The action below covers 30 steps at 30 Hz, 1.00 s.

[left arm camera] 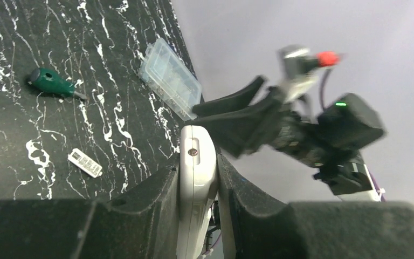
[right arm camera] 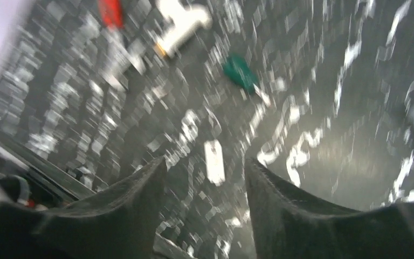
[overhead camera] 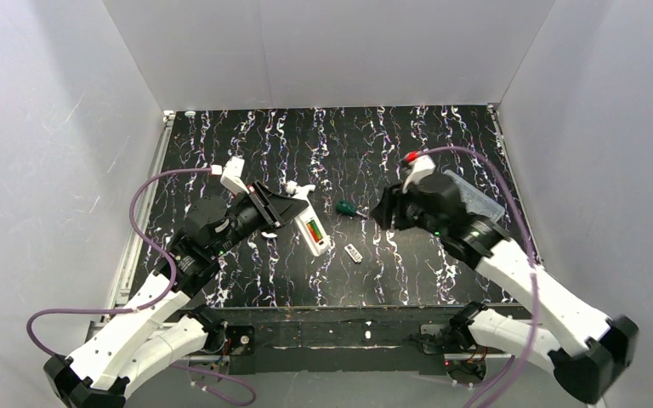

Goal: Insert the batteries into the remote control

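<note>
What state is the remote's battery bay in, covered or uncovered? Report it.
Uncovered. In the top view the remote control shows its bay exposed, red-orange inside; the cover plate lies apart on the table.

The left arm [overhead camera: 149, 314] reaches inward, the left claw [left arm camera: 198, 181] clamped on the remote control [left arm camera: 197, 154]. The right arm [overhead camera: 536, 280] bends toward centre, the right claw [right arm camera: 205, 167] parted, empty.

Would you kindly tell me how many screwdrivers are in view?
1: the small green-handled screwdriver lies mid-table, right of the slim white plastic remote control; others could be hidden.
</note>
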Each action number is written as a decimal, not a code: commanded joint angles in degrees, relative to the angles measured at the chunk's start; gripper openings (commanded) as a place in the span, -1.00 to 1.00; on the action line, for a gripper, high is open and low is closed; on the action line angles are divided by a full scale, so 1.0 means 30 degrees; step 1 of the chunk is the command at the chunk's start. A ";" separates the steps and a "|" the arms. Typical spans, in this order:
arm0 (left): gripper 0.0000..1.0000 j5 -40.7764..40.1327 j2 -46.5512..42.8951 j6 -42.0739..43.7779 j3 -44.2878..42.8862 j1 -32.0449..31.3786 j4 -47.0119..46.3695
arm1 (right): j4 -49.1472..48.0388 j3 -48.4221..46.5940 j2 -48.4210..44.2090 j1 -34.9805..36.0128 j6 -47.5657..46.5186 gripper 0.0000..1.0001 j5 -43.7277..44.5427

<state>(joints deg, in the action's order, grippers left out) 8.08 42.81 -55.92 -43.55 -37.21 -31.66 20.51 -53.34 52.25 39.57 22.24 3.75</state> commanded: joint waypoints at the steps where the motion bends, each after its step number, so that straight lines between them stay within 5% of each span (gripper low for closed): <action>1: -1.00 -0.0555 -0.0250 0.0297 0.0187 0.0075 -0.0384 | 0.2200 0.1982 0.2194 0.0803 0.0331 0.36 0.0878; 5: -1.00 -0.0665 -0.0297 0.0321 0.0213 0.0070 -0.0324 | 0.1993 0.2447 0.4400 0.2136 0.0232 0.56 0.1378; 14: -1.00 -0.0562 -0.0064 0.0031 0.0266 0.0117 -0.0754 | -0.0612 0.2722 0.8187 0.3668 -0.0591 0.59 0.0474; 30: -1.00 -0.0790 -0.0353 0.0313 0.0153 0.0139 -0.0425 | -0.2112 0.1825 1.2234 0.4204 -0.1672 0.35 0.1751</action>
<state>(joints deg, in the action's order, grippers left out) 6.35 42.85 -55.48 -42.68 -37.19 -29.63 15.31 -45.98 87.26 51.62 18.76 7.22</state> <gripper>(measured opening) 0.253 0.703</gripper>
